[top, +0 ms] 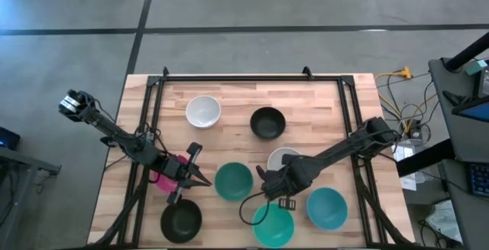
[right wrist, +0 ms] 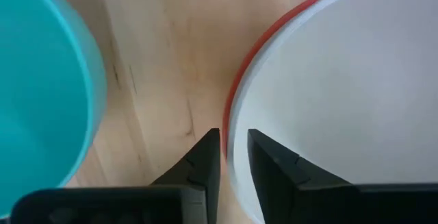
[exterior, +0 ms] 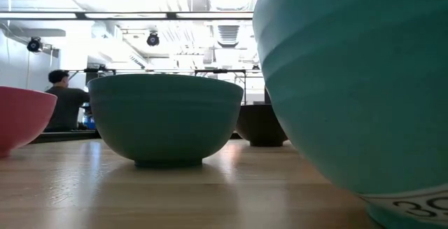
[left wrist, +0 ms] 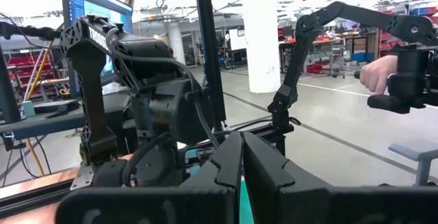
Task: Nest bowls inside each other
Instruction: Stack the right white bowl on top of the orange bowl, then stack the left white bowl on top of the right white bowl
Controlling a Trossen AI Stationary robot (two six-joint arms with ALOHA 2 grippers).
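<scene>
A white bowl (right wrist: 342, 80) sits nested in a red-pink bowl (right wrist: 236, 87) right of the table's middle; the high view shows the white bowl (top: 284, 157) partly under my right arm. My right gripper (right wrist: 233, 157) points down, slightly open, one finger inside the white rim and one outside; I cannot tell whether they touch it. My left gripper (left wrist: 241, 172) is shut and raised over the magenta bowl (top: 163, 176) at the near left, holding nothing. Loose on the table stand a dark teal bowl (top: 233, 181), a turquoise bowl (top: 273, 225), a blue bowl (top: 327, 208), two black bowls (top: 267, 122) (top: 181, 221) and a second white bowl (top: 203, 112).
A black frame (top: 252, 79) runs along the table's far and side edges. The dark teal bowl (exterior: 166, 120) and the turquoise bowl (exterior: 350, 82) stand close to my right gripper. Beyond the table a person's hand (left wrist: 375, 73) holds another arm's handle.
</scene>
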